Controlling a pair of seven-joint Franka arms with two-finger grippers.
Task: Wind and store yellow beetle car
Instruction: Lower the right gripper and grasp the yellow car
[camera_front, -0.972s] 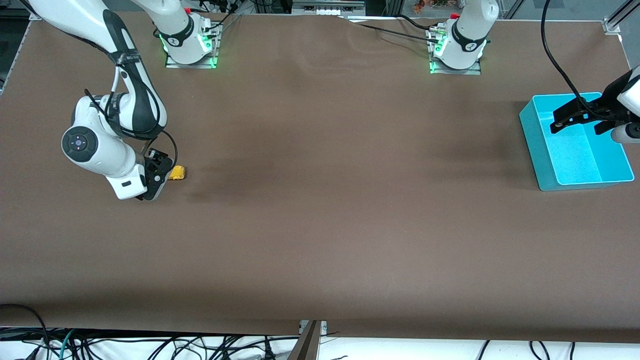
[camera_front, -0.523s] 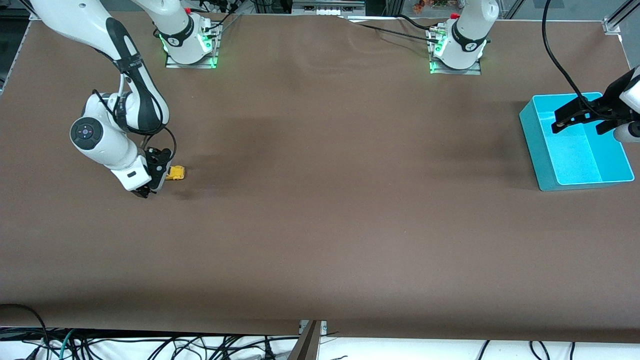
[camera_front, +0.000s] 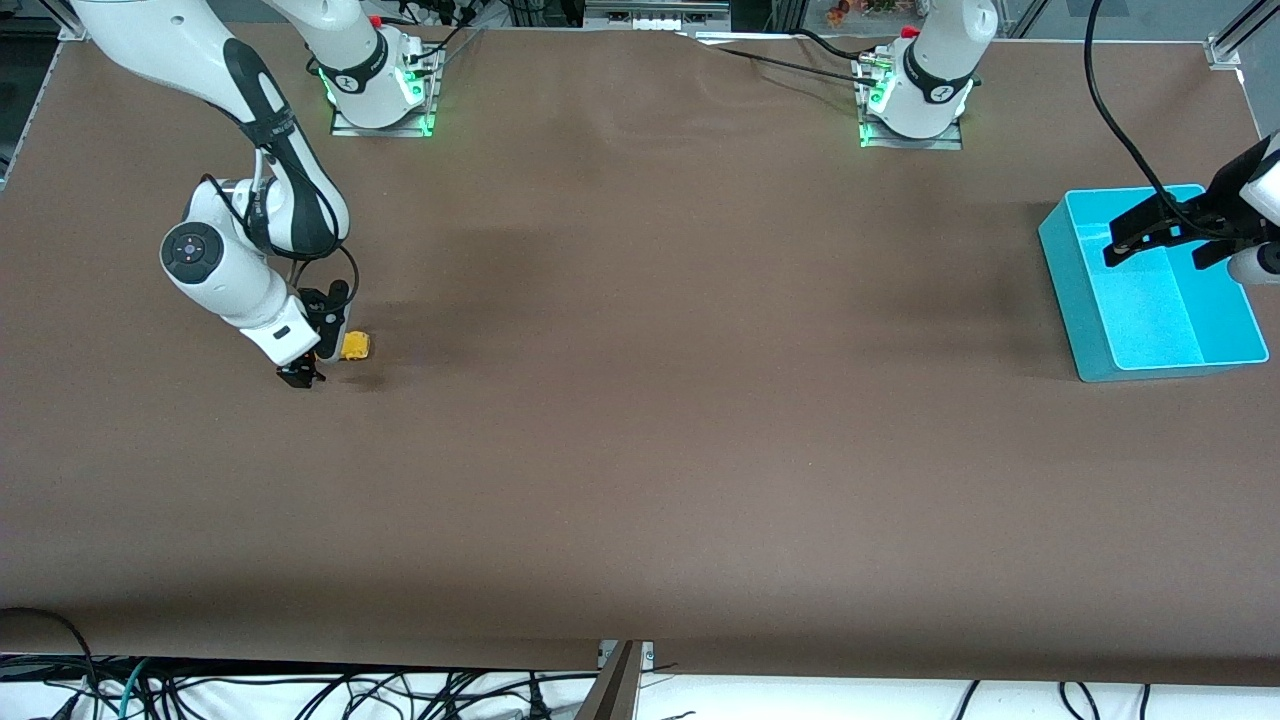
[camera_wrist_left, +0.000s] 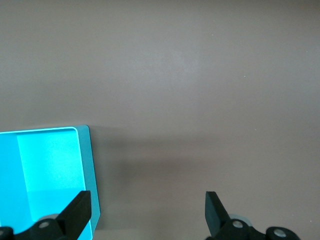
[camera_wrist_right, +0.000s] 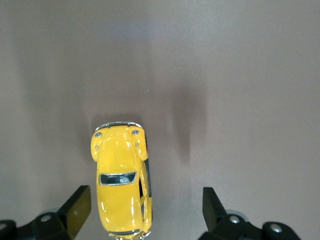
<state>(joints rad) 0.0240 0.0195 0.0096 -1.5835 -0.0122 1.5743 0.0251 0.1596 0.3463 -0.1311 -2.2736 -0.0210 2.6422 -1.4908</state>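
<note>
The small glossy yellow beetle-shaped toy car sits on the brown surface between my right fingers, spread wide, not touching it. My left fingers, also spread, hover over the turquoise plastic bin.

The right arm has swung its wrist down and toward its base, bringing the right gripper more upright beside the yellow beetle car, its open fingers now pointing down at the table
</note>
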